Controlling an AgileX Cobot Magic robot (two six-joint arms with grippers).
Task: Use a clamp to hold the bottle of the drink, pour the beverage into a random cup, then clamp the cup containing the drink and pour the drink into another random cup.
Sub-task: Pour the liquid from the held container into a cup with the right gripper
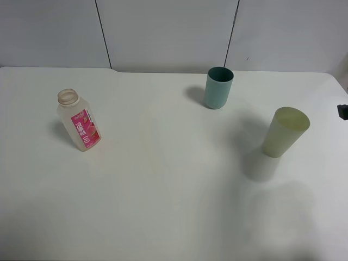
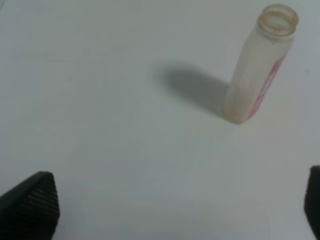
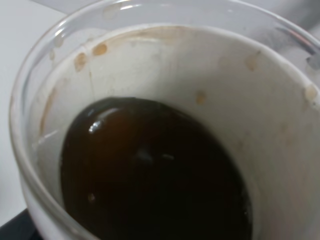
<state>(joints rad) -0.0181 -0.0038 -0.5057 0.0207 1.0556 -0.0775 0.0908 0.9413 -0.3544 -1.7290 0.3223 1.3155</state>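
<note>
You are likely on the second half of the job: the bottle (image 1: 79, 120) stands upright and uncapped on the left of the table (image 1: 163, 190), looking pale and drained, while the dark drink (image 3: 150, 175) sits in a pale-walled cup (image 3: 165, 65) that fills the right wrist view. Your left gripper (image 2: 177, 207) hangs over bare table with its jaws wide apart and nothing between them, the bottle well beyond. Of the right gripper you get at most a dark sliver at the frame's corner, but its jaws are shut, probably clamped on that cup. The high view shows no arm at either cup: the teal cup (image 1: 218, 87) stands at the back, the yellow-green cup (image 1: 285, 133) to the right and nearer. The filled cup is neither of these. Next, make sure of a firm clamp on its wall, keep it level while you carry it over another cup, then tip slowly.
</note>
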